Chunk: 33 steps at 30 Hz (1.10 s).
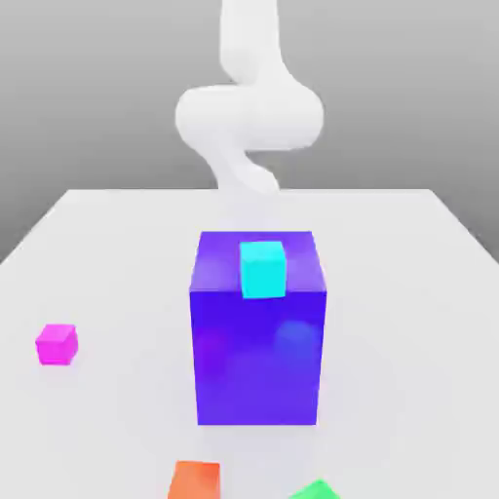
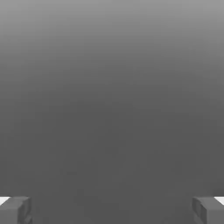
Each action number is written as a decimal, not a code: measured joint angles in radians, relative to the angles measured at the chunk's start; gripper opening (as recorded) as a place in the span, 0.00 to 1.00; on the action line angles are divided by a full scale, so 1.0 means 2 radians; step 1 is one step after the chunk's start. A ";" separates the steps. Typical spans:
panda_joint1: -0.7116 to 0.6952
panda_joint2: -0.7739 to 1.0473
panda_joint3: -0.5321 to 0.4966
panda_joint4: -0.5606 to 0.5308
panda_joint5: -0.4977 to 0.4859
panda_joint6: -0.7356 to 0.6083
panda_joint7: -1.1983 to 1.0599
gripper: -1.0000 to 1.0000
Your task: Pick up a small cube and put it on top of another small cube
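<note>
The small magenta cube (image 1: 57, 344) sits alone on the white table at the exterior view's left. A small cyan cube (image 1: 263, 269) rests on top of the big blue-purple block (image 1: 258, 356), near the block's front edge. An orange cube (image 1: 195, 480) lies at the near edge of the table. My white arm (image 1: 249, 115) rises behind the block, well away from the magenta cube. In the hand view my gripper (image 2: 112, 211) is open: its two grey fingertips (image 2: 15, 210) stand far apart with nothing between them, against a plain grey background.
A green cube (image 1: 317, 490) lies at the near edge, to the right of the orange one. The tall blue-purple block stands in the middle of the white table (image 1: 409, 292), between the arm and the near cubes.
</note>
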 joint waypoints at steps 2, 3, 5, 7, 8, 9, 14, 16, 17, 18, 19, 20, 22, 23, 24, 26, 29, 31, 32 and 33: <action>-0.013 0.041 -0.026 -0.019 0.019 0.022 0.015 0.50; -0.019 0.060 -0.037 -0.028 0.028 0.033 0.023 0.50; -0.033 0.098 -0.059 -0.046 0.045 0.053 0.038 0.50; -0.046 0.136 -0.079 -0.064 0.061 0.073 0.053 0.50; -0.053 0.155 -0.089 -0.073 0.069 0.083 0.061 0.50; -0.061 0.174 -0.098 -0.081 0.076 0.093 0.069 0.50; -0.102 0.266 -0.139 -0.126 0.102 0.145 0.117 0.50; -0.121 0.300 -0.154 -0.144 0.107 0.166 0.140 0.50; -0.136 0.317 -0.160 -0.153 0.106 0.177 0.154 0.50; -0.155 0.334 -0.167 -0.162 0.103 0.188 0.169 0.50; -0.170 0.349 -0.175 -0.171 0.098 0.200 0.186 0.50; -0.184 0.364 -0.183 -0.181 0.089 0.212 0.206 0.50; -0.197 0.392 -0.202 -0.198 0.066 0.234 0.247 0.50; -0.199 0.403 -0.204 -0.200 0.067 0.243 0.251 0.50; -0.201 0.414 -0.200 -0.200 0.074 0.251 0.248 0.50; -0.212 0.434 -0.185 -0.196 0.097 0.266 0.232 0.50; -0.238 0.464 -0.150 -0.188 0.138 0.288 0.202 0.50; -0.260 0.485 -0.122 -0.183 0.165 0.302 0.181 0.50; -0.273 0.495 -0.106 -0.180 0.178 0.310 0.171 0.50; -0.287 0.506 -0.090 -0.178 0.190 0.317 0.163 0.50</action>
